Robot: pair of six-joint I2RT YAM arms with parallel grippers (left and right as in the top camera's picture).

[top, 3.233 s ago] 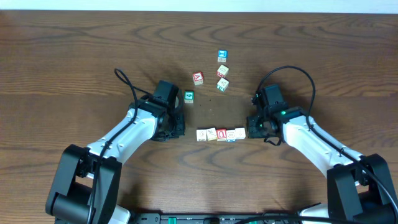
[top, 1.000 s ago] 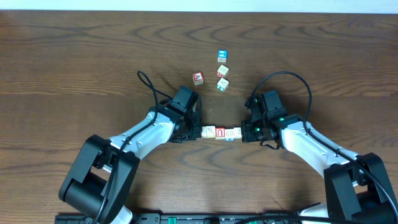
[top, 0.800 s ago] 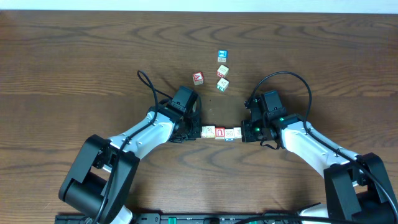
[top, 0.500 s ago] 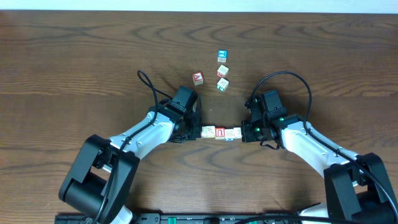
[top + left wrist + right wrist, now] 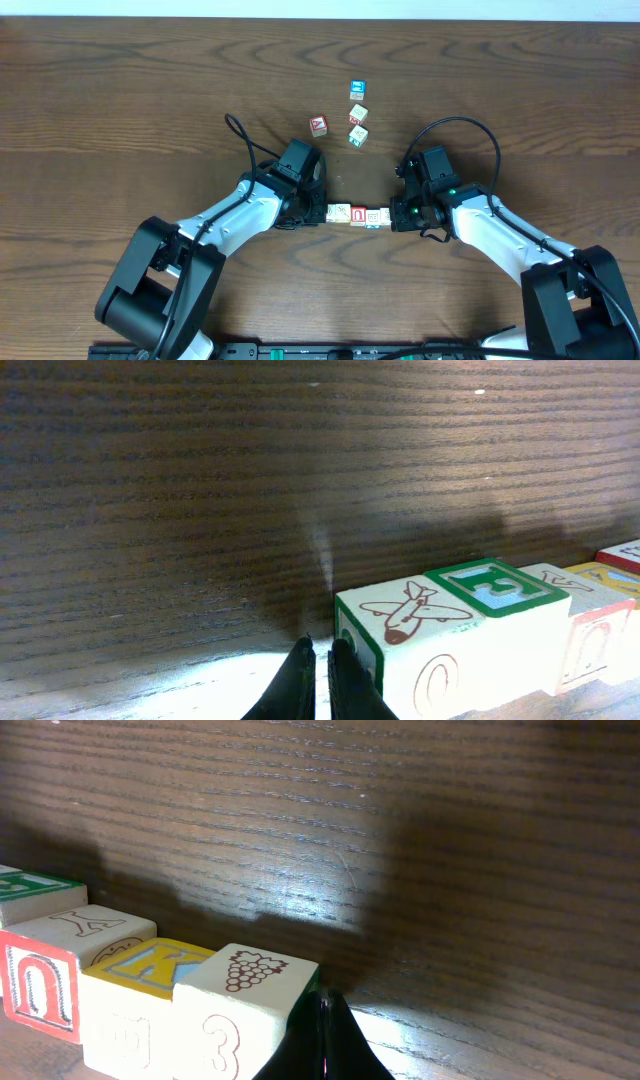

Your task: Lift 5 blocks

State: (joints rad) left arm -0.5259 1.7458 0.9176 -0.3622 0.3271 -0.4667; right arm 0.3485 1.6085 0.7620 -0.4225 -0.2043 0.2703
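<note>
The left claw (image 5: 320,663) is shut tight and holds nothing. Its tip touches the plane block (image 5: 400,615) at the bottom middle of its view. The right claw (image 5: 325,1012) is shut too, with its tip against the grape block (image 5: 250,972). The row of blocks (image 5: 358,215) sits between both claws, just below the middle of the top view. Four loose blocks (image 5: 358,113) sit higher up on the brown table (image 5: 120,90).
</note>
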